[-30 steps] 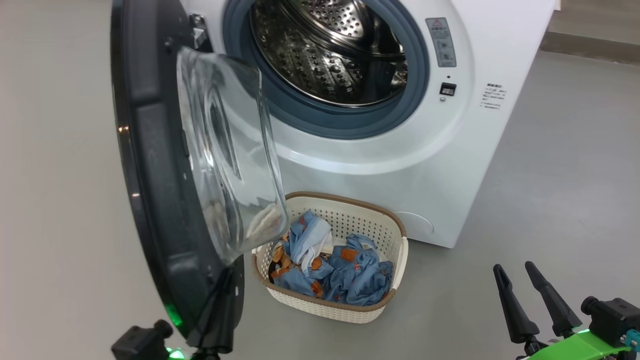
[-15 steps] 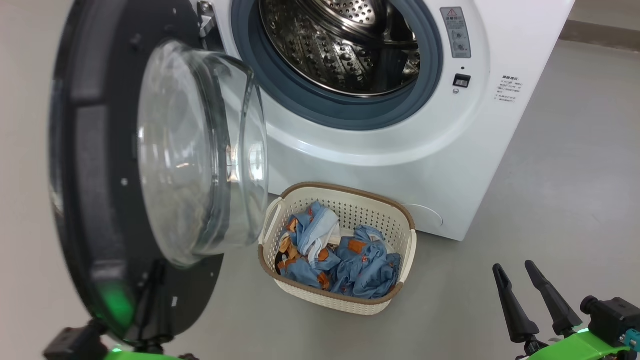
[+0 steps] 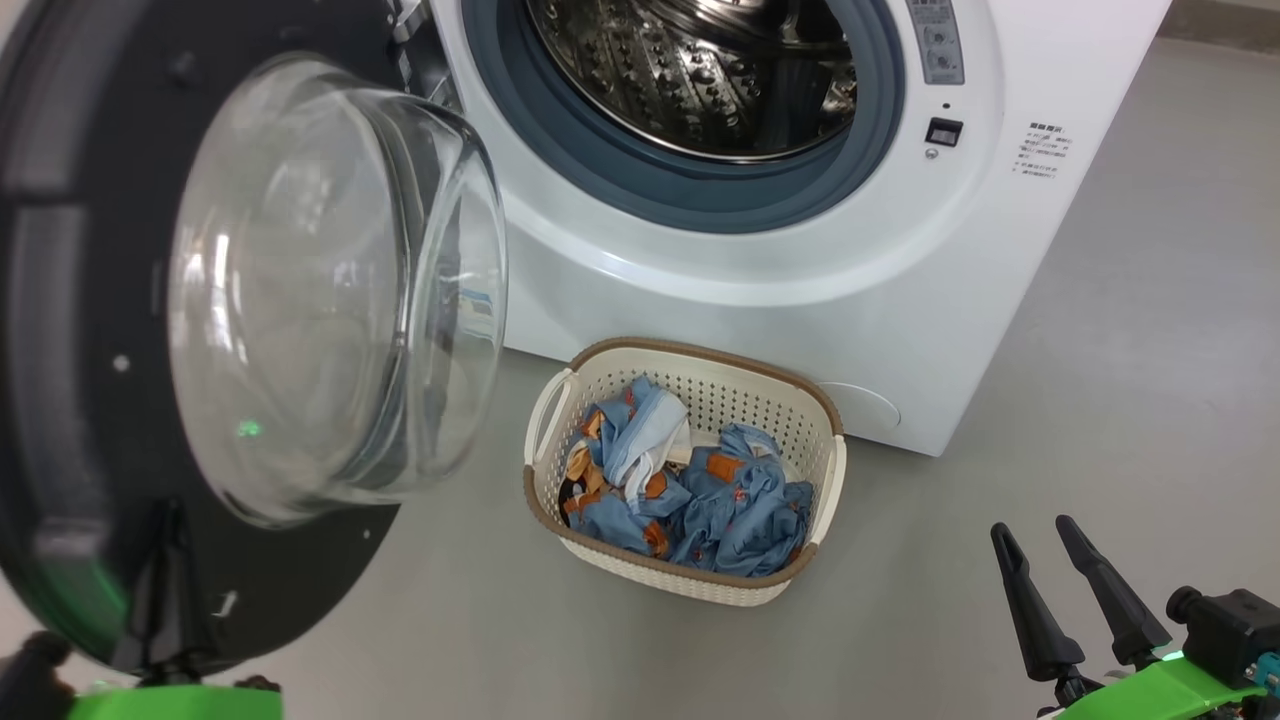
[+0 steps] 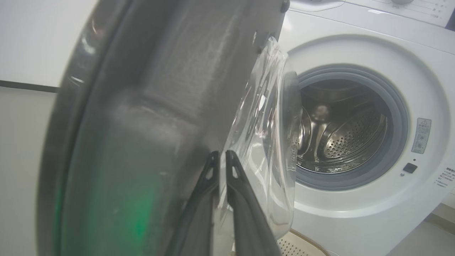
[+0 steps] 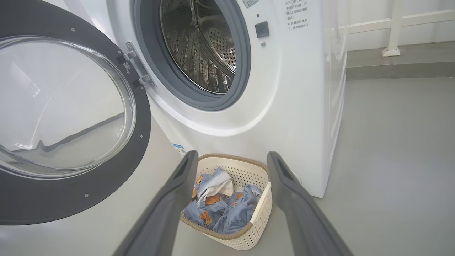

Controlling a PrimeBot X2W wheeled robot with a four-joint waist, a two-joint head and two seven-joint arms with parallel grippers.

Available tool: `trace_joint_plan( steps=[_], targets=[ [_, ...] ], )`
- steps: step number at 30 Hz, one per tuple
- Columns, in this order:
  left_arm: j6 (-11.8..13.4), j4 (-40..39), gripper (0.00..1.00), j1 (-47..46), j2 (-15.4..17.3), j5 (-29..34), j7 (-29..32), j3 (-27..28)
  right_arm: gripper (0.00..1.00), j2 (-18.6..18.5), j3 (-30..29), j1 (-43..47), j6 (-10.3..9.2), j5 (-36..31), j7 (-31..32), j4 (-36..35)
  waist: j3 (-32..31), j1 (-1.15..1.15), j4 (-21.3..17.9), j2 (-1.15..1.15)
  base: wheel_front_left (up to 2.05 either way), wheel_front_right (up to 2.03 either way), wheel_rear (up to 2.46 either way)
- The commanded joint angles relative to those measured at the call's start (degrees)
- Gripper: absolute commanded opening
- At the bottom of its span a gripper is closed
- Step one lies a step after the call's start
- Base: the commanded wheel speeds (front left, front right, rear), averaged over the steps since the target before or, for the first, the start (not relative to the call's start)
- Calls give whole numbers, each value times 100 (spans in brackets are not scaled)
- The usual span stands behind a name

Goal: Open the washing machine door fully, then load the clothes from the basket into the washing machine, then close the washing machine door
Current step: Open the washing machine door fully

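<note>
The white washing machine (image 3: 800, 300) stands with its steel drum (image 3: 700, 70) exposed. The washing machine door (image 3: 60, 300), black-rimmed with a clear glass bowl (image 3: 320, 290), hangs open to the left on its hinge (image 5: 137, 71). My left gripper (image 4: 221, 158) is shut, its fingers lying together against the door's inner black face beside the glass. The cream basket (image 3: 700, 352) sits on the floor before the machine, holding the light blue clothes (image 3: 700, 490). At the lower right my right gripper (image 3: 1033, 527) is open and holds nothing, well short of the basket (image 5: 261, 206).
Grey floor (image 3: 1100, 400) spreads to the right of the basket and machine. A white railing post (image 5: 391, 28) and a low wall edge stand behind the machine's right side. The open door takes up the space on the left.
The door has swung further open to the left, with my left gripper against its inner face. The head camera has shifted too. My right gripper has stayed put.
</note>
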Motion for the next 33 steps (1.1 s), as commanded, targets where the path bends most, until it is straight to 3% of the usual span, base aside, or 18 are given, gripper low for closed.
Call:
trace_joint_plan(
  steps=[1,14,33],
  targets=[
    [90,-68,0,-283,248,21,-77,387,100,-125,88,-162,43,-30,-71,-139,24,0,14,0,0,0,0],
    [-54,509,0,-838,494,311,-85,1222,100,-168,139,-244,43,-37,-71,-138,178,0,30,0,0,0,0],
    [-603,2140,0,-1968,626,981,-86,2352,100,-341,157,-527,43,-102,-71,-195,723,0,-22,0,0,0,0]
  ],
)
